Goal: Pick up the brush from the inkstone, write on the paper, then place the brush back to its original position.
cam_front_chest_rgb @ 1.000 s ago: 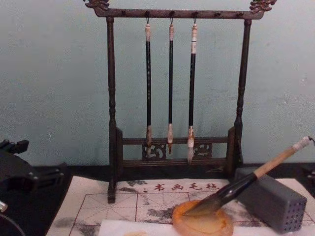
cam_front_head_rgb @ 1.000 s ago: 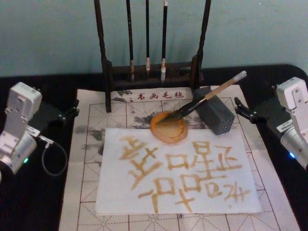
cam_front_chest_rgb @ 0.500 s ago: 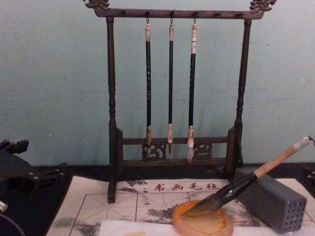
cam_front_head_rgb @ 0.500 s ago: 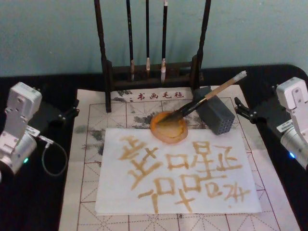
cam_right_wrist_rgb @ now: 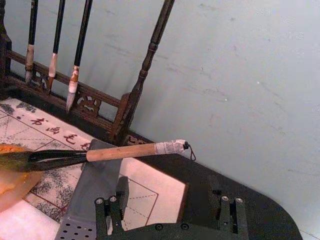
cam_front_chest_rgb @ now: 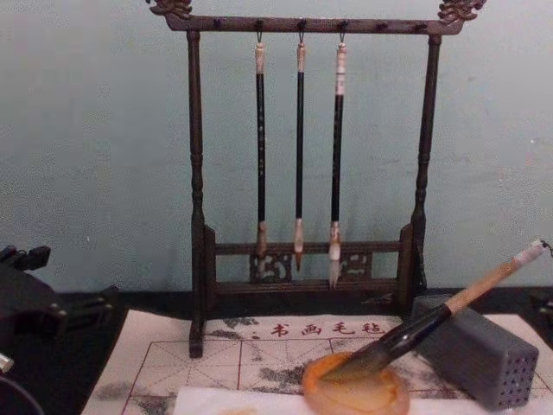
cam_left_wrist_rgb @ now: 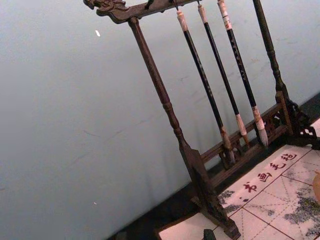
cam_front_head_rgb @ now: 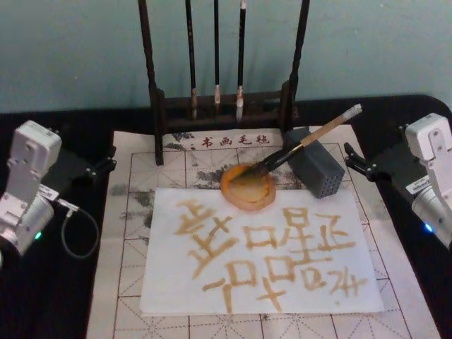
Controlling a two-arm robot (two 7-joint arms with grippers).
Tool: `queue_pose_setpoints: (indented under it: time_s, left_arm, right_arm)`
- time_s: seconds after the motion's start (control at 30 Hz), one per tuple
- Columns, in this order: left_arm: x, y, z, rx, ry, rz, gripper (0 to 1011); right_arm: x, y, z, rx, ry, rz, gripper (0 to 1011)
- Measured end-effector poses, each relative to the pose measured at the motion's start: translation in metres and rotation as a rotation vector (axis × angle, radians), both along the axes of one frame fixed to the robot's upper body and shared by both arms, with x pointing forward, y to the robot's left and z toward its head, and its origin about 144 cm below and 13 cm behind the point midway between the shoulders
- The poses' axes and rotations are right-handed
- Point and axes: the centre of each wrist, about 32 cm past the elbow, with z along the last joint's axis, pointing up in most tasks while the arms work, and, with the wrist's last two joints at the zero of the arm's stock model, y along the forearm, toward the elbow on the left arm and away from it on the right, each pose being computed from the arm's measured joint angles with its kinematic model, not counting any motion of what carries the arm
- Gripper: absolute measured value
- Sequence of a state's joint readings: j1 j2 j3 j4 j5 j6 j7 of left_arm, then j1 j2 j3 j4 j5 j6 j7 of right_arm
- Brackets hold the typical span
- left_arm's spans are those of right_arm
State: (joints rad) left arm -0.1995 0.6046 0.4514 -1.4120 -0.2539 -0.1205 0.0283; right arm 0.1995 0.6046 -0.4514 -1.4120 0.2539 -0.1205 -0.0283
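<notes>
The brush [cam_front_head_rgb: 304, 145] lies untouched, its dark tip in the round amber inkstone [cam_front_head_rgb: 244, 200] and its tan handle propped on a grey block [cam_front_head_rgb: 318, 173]. In the right wrist view the brush [cam_right_wrist_rgb: 120, 151] slants above the block toward the inkstone [cam_right_wrist_rgb: 10, 185]. In front of the inkstone lies the white paper [cam_front_head_rgb: 169, 282], covered with amber characters. My left gripper [cam_front_head_rgb: 107, 159] is parked at the mat's left edge, open and empty. At the right edge sits my right gripper [cam_front_head_rgb: 351, 160], also open and empty, a short way from the handle's wrapped end.
A dark wooden rack [cam_front_head_rgb: 226, 106] with three thin hanging brushes stands at the back of the gridded felt mat [cam_front_head_rgb: 141, 212]. The grey block [cam_front_chest_rgb: 479, 359] has small holes in its end face. A cable [cam_front_head_rgb: 70, 233] loops beside my left arm.
</notes>
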Motion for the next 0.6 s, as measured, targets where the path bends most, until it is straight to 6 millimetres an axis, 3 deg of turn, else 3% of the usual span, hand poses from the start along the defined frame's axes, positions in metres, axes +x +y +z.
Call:
queue_pose_setpoints:
  time_s: [0.6]
  left_arm:
    - [0.0000, 0.0000, 0.0000, 0.000, 0.000, 0.000, 1001]
  right_arm:
    - [-0.0010, -0.0001, 0.0016, 0.021, 0.010, 0.008, 1000]
